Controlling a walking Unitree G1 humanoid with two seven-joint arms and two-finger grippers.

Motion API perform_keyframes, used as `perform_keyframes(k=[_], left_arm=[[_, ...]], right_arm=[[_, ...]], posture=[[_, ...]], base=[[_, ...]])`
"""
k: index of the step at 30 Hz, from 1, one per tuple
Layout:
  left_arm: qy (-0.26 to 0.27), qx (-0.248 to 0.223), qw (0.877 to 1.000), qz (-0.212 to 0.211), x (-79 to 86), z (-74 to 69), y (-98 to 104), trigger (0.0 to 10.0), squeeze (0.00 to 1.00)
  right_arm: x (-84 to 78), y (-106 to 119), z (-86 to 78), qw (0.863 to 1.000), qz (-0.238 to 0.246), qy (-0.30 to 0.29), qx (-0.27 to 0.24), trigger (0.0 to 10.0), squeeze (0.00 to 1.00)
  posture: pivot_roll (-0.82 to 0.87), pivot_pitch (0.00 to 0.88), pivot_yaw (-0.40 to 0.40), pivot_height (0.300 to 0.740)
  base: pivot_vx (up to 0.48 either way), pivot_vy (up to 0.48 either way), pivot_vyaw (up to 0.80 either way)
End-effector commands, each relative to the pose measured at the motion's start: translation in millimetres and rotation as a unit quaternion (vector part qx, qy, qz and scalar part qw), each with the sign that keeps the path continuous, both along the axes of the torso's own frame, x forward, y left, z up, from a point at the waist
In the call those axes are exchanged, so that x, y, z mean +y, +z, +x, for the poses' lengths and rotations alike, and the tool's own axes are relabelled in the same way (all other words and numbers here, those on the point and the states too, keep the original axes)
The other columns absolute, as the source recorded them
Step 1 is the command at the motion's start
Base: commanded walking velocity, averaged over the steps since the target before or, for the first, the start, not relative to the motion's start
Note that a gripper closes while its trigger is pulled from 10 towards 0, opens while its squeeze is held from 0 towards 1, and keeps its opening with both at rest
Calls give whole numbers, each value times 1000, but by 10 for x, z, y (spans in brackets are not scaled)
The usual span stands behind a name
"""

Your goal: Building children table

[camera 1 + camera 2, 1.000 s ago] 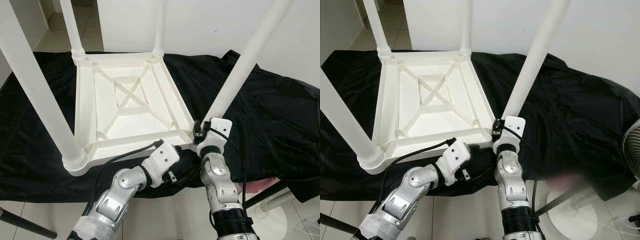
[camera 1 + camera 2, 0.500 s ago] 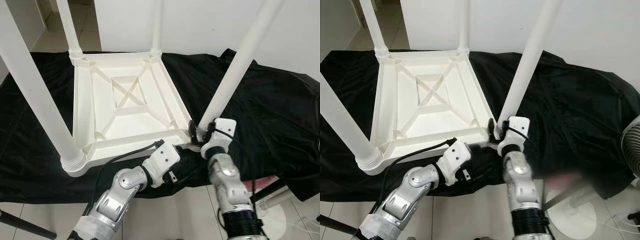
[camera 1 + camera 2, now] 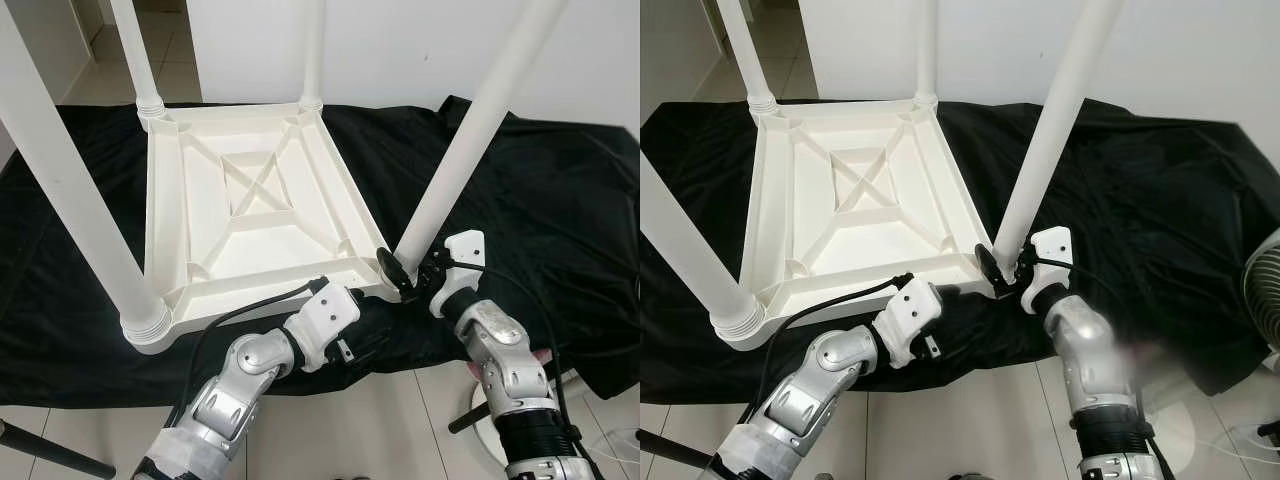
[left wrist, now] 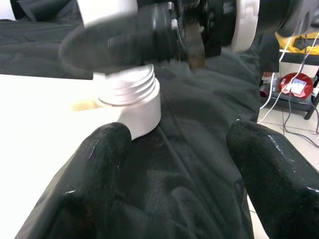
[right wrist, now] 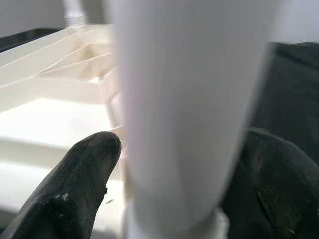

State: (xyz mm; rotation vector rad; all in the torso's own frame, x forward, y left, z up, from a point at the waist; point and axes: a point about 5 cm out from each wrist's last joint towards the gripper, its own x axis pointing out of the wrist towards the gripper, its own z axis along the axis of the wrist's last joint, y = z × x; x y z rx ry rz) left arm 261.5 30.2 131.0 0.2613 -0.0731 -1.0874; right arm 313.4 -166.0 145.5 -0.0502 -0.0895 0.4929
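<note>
Working at the near right corner of the upturned children's table, we have our right gripper set about the base of the fourth leg, just above the threaded collar where that leg meets its corner socket. In the right wrist view the two black fingers stand on either side of the white leg with the leg between them, close against it, though we cannot tell whether they actually press it. The table lies face down on a black cloth, and the other three legs already stand in their corners beyond and to the left of this gripper. Our left gripper waits just beside the same corner, below the table's edge, its fingers spread wide over the cloth and holding nothing. We judge that the step in hand is seating or screwing home this last leg. The next move calls for a firm hold on the leg and a turn about its own axis, keeping it upright so the threads do not cross, while the left gripper could steady the table's edge.
</note>
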Motion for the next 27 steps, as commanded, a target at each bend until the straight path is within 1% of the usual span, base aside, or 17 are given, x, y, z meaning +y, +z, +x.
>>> perform_keyframes(k=[1,5,9,10,15,23,24,25,26,27], left_arm=[[-7,1,1000,0,-23,-6,11,10000,0],[-7,1,1000,4,-25,-10,3,10000,0],[-7,-1,1000,7,-21,-12,-2,10000,0],[-5,-4,1000,8,-13,-8,1,10000,0],[0,-4,1000,8,-3,0,3,10000,0],[3,-4,1000,8,-2,-5,-3,10000,0],[4,-3,1000,8,-3,-8,-5,10000,0],[4,-3,1000,8,-3,-8,-5,10000,0],[3,-3,1000,8,-3,-12,-9,10000,0],[3,-3,1000,8,-3,-12,-9,10000,0]], right_arm=[[-10,-20,30,1000,-13,19,3,10000,0],[-19,-65,108,998,-34,42,17,10000,0],[-24,-83,123,998,-40,53,18,10000,0],[-33,-97,143,997,-51,61,16,0,0],[-43,-119,161,995,-62,71,16,0,0],[-61,-136,169,996,-57,61,16,0,0],[-66,-142,164,997,-49,49,18,7098,0],[-66,-142,164,997,-49,49,18,7098,0],[-65,-141,160,998,-46,41,18,10000,0],[-65,-141,160,998,-46,41,18,10000,0]], posture=[[-69,66,-46,740],[-62,63,-47,740],[-54,61,-51,740],[-52,60,-52,740],[-47,58,-57,740],[-45,60,-63,740],[-48,63,-64,740],[-48,63,-64,740],[-49,63,-64,740],[-49,63,-64,740]], base=[[0,0,0],[0,0,0],[0,0,0],[0,0,0],[0,0,0],[0,0,0],[0,0,0],[0,0,0],[0,0,0],[0,0,0]])
